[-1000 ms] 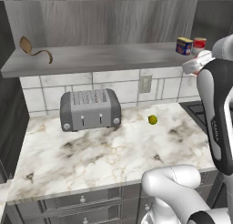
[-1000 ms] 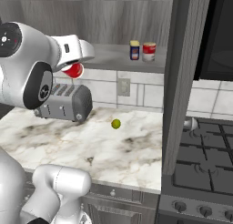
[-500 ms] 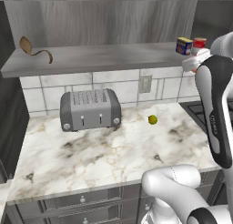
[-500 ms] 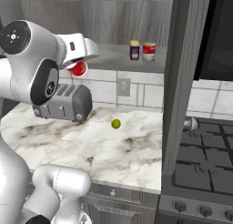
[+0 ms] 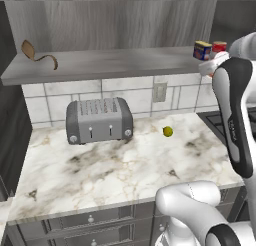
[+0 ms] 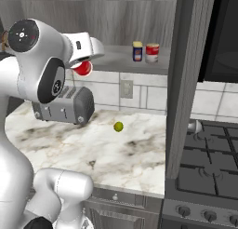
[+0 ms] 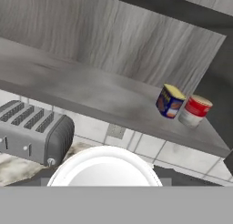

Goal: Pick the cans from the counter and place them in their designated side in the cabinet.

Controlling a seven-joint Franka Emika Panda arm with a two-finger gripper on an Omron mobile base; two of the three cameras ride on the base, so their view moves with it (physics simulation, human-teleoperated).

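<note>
Gripper [image 6: 82, 65] clamped on red white-lidded can [image 6: 83, 68]; blue can [image 7: 170, 100] label print apparently illegible.

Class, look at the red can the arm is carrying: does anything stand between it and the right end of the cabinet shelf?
Nothing visible blocks the way. The red can is held clear in front of the cabinet shelf; the blue can and the banded can already occupy the shelf's far right end.

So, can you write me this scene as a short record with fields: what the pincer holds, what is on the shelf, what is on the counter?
pincer: shut on a red can, raised beside the shelf front
red can: white lid toward the hand camera
shelf: blue can and red-and-white can side by side at right end; brown curled thing at left end
counter: toaster, small yellow-green ball
</note>
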